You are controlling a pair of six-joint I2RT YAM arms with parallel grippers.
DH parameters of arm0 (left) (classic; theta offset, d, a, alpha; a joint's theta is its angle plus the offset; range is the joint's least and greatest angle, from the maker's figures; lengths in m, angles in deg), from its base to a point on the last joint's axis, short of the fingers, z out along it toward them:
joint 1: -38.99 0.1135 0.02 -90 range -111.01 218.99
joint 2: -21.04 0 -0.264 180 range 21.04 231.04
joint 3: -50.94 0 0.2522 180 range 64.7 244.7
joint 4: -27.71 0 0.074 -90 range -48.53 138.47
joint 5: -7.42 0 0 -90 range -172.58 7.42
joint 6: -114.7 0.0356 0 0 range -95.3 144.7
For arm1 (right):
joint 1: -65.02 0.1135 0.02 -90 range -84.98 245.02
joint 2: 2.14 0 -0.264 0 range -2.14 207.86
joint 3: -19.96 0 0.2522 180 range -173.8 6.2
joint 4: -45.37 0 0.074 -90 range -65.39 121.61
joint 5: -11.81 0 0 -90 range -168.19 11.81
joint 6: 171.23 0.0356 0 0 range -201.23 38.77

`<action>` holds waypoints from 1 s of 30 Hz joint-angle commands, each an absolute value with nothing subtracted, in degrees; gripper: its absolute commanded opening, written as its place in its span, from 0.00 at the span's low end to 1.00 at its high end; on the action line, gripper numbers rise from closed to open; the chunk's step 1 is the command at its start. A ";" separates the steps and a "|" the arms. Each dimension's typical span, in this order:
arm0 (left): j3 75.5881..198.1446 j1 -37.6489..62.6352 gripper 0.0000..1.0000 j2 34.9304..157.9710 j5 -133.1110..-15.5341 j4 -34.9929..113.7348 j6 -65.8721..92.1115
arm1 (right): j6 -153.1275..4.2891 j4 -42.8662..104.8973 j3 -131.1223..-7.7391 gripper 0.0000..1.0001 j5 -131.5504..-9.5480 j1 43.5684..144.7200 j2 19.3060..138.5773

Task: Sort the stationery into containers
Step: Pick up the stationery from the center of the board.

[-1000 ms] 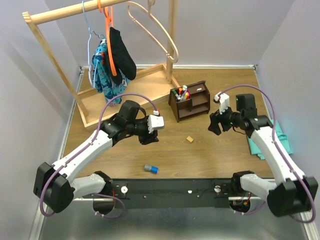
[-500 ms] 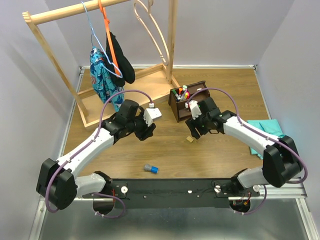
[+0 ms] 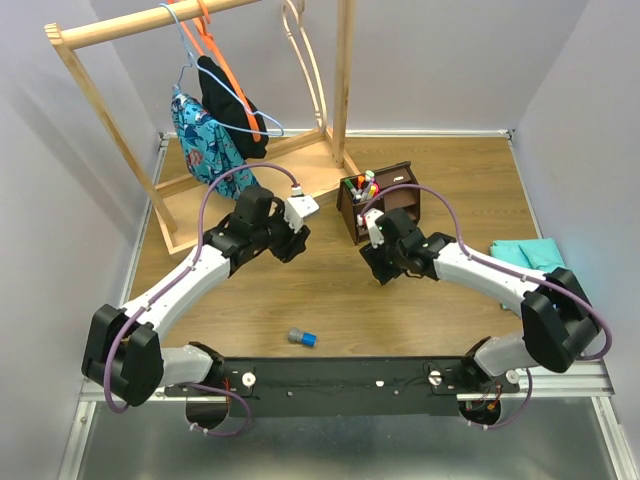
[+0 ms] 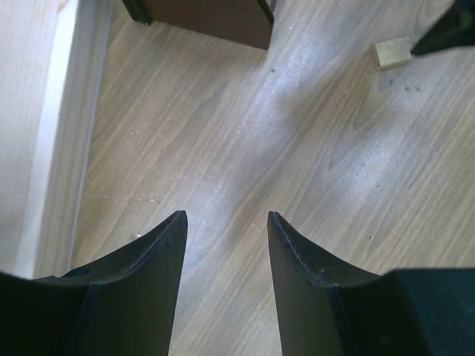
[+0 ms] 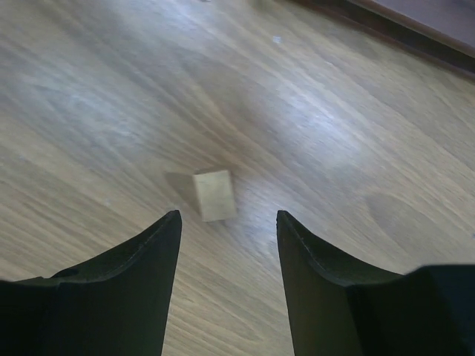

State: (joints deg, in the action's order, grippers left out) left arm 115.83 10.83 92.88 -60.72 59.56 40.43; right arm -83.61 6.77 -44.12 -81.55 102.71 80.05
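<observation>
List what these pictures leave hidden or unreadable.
- Tan cube: top external, hidden under the right gripper.
- Desk organiser: both wrist views, cut off by the top edge; its markers too small to count in top external.
- Grey-blue cylinder: outside both wrist views; top external too small for detail.
- Teal cloth: top external, partly behind the right arm.

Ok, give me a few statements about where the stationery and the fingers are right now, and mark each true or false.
1. The tan cube lies loose on the table, just ahead of the open fingers of the right gripper. True.
2. The left gripper holds a marker. False: its fingers are open and empty.
3. The grey-blue cylinder is inside the organiser. False: it lies on the table near the arm bases.
4. Markers stand in the organiser. True.
</observation>
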 commanded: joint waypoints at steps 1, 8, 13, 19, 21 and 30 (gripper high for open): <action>117.61 11.22 0.56 93.47 -61.93 58.61 39.38 | -83.43 12.98 -42.67 0.60 -82.15 105.36 80.65; 117.61 11.31 0.56 93.82 -62.28 58.53 39.64 | -85.80 11.84 -41.43 0.59 -80.92 105.71 81.88; 117.87 11.22 0.56 94.17 -62.02 58.09 39.64 | -86.59 11.13 -42.05 0.58 -78.81 105.71 83.11; 117.52 11.22 0.56 94.08 -62.63 57.91 40.08 | -88.61 11.48 -40.99 0.57 -76.61 105.71 83.82; 117.43 11.22 0.56 94.08 -62.54 58.00 40.08 | -88.88 11.66 -40.82 0.55 -76.43 105.71 84.34; 118.22 11.22 0.56 95.05 -62.28 58.17 40.34 | -88.53 13.15 -39.76 0.52 -76.70 105.71 85.22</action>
State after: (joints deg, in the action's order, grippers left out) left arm 116.44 11.03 94.25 -61.50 59.10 40.08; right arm -88.15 11.27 -40.52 -77.85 105.46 84.25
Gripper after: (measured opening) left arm 0.558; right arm 0.534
